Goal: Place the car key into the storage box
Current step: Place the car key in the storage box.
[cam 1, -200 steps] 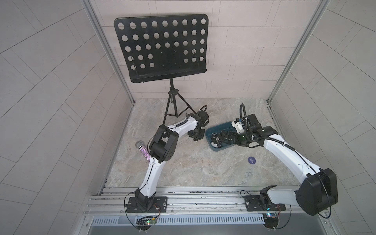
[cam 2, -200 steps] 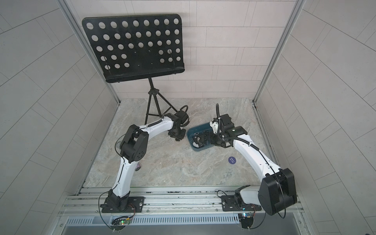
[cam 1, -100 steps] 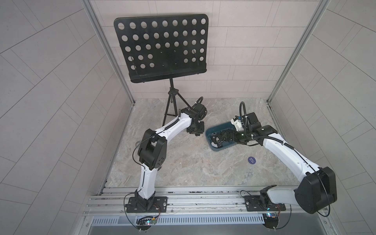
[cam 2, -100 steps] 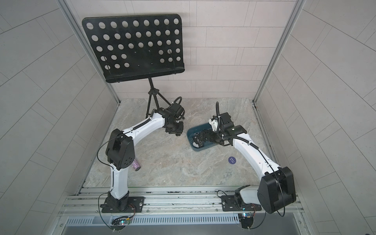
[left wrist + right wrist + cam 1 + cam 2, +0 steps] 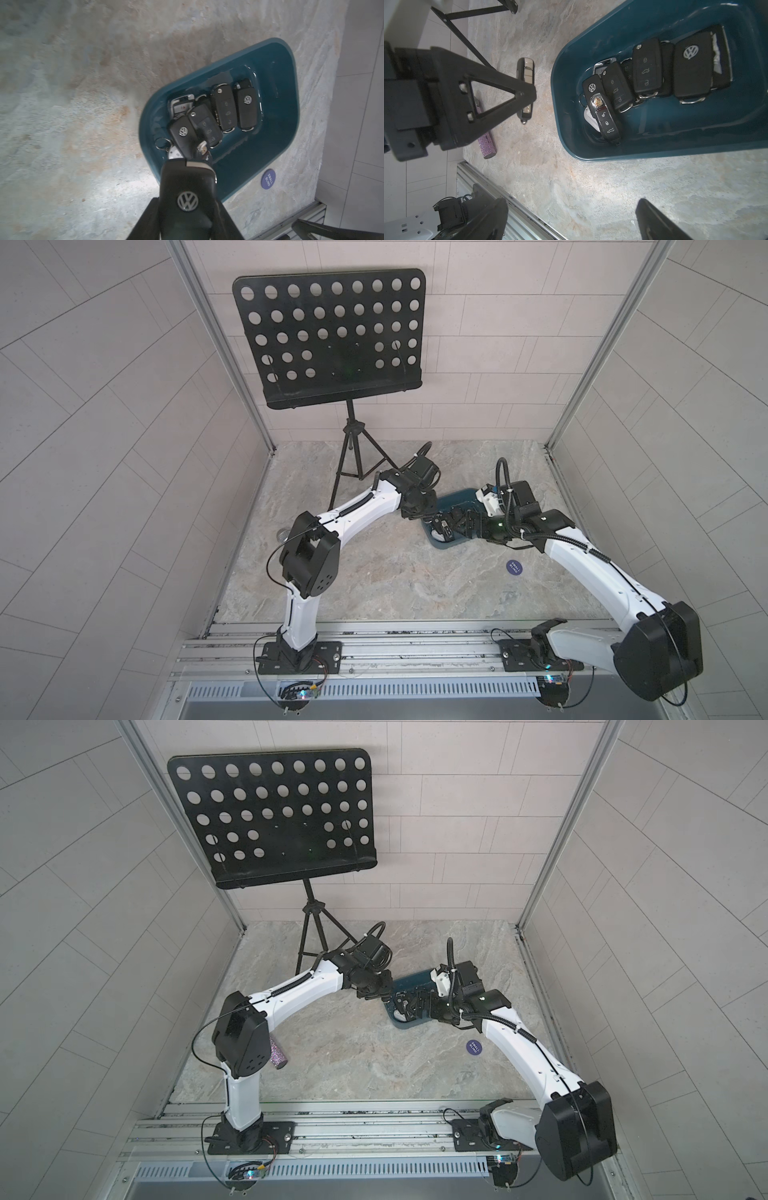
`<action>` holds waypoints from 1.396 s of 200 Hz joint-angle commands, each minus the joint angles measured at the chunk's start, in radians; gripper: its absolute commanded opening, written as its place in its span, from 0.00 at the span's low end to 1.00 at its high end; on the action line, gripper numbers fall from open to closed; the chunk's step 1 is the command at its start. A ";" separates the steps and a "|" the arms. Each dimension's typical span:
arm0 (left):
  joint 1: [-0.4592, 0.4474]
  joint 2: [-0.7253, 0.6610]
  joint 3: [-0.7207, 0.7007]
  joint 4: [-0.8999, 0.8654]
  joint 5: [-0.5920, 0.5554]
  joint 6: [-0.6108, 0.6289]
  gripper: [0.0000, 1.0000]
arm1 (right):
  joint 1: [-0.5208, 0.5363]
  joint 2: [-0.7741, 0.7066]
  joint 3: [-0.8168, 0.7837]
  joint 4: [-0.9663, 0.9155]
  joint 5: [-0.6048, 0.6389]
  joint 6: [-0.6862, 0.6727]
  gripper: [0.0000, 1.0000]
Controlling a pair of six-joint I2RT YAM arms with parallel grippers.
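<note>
- In a top view: left gripper [image 5: 419, 514] at the storage box's [image 5: 449, 546] end; right gripper [image 5: 455, 524] spread wide, empty, by the box.
- Left wrist: clamped shut on the car key [image 5: 187, 199], long axis aimed at the box straight ahead.
- Right wrist: key just outside the box's end, not yet over it.

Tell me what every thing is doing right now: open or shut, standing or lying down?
left gripper, shut on the car key.
car key, held up, not yet in the storage box.
right gripper, open, holding nothing.
storage box, lidless, several key fobs lying inside.
music stand, standing upright.
glittery purple tube, lying on its side.
blue round chip, lying flat.
</note>
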 commanded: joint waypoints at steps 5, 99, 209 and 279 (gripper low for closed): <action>-0.035 0.064 0.053 0.041 -0.033 -0.052 0.30 | -0.001 -0.054 -0.024 0.018 0.047 0.031 1.00; -0.108 0.304 0.305 -0.067 -0.116 -0.079 0.31 | -0.014 -0.135 -0.057 0.016 0.104 0.036 1.00; -0.121 0.378 0.350 -0.071 -0.109 -0.113 0.37 | -0.021 -0.137 -0.053 -0.002 0.097 0.023 1.00; -0.125 0.379 0.377 -0.080 -0.102 -0.104 0.58 | -0.023 -0.146 -0.055 -0.002 0.100 0.019 1.00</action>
